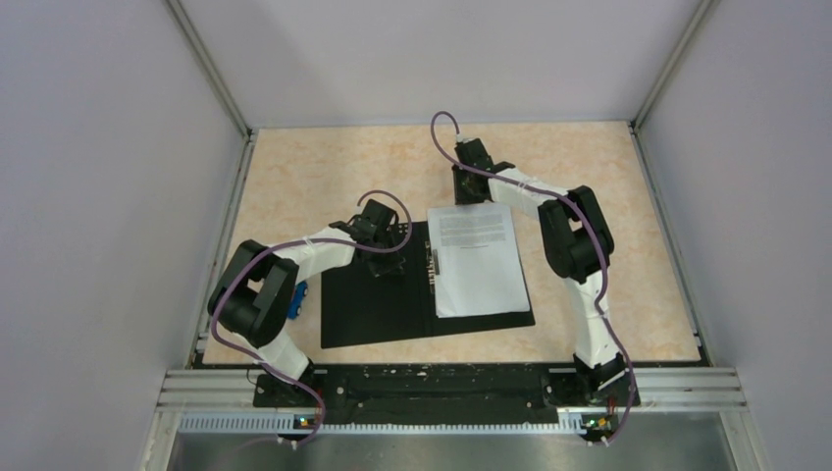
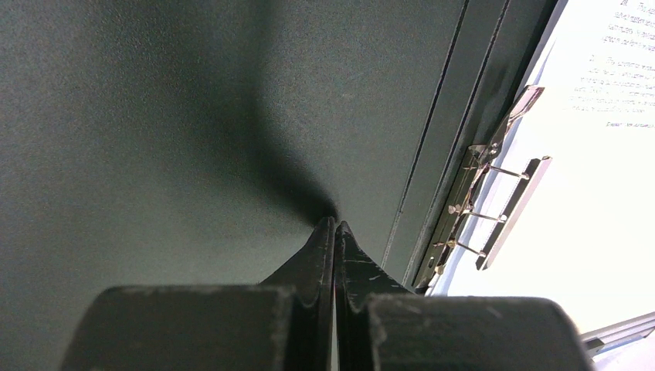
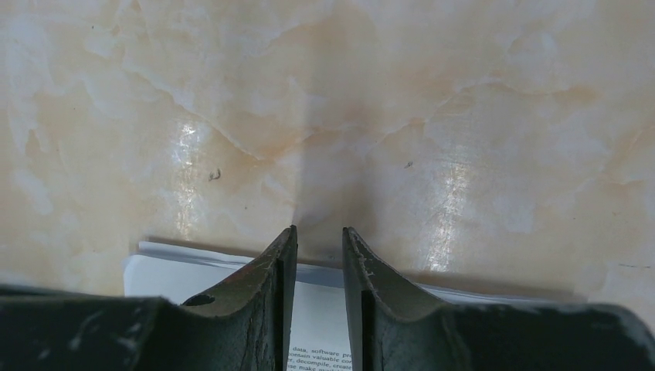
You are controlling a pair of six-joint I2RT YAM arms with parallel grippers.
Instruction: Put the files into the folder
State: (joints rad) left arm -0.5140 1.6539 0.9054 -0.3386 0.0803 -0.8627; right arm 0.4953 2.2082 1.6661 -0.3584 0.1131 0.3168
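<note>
Under both claws, marbled tabletop (image 1: 608, 196) in pale peach and cream, smooth and glossy, streaked with light glare just ahead of the right claw (image 3: 318, 232). Spread open and flat on it, folder (image 1: 373, 304): wide rectangle, matte black inside with a fine grain, one leaf directly beneath the left claw (image 2: 334, 224), the other off to that claw's right, past the straight creases of the spine. Covering that right-hand leaf, files (image 1: 478, 260): thin white sheets in a squared stack, printed with blocks of dense black text, far edge reaching past the folder onto bare table and lying just under the right claw's tips, with layered sheet edges visible there. Left claw clenched and empty, dark scuffed fingers pressed together to a single point, aimed down at the black leaf; contact with it unclear. Right claw parted by a narrow gap, nothing between its tapered, scratched fingers, with table and white paper visible through the gap. Just right of the left claw, bright metal spine clip (image 2: 479, 209): long thin bars joined by wire prongs, set along the files' inner edge. Back and left of the left claw, beside the left arm, small blue block (image 1: 299, 297), mostly hidden.
</note>
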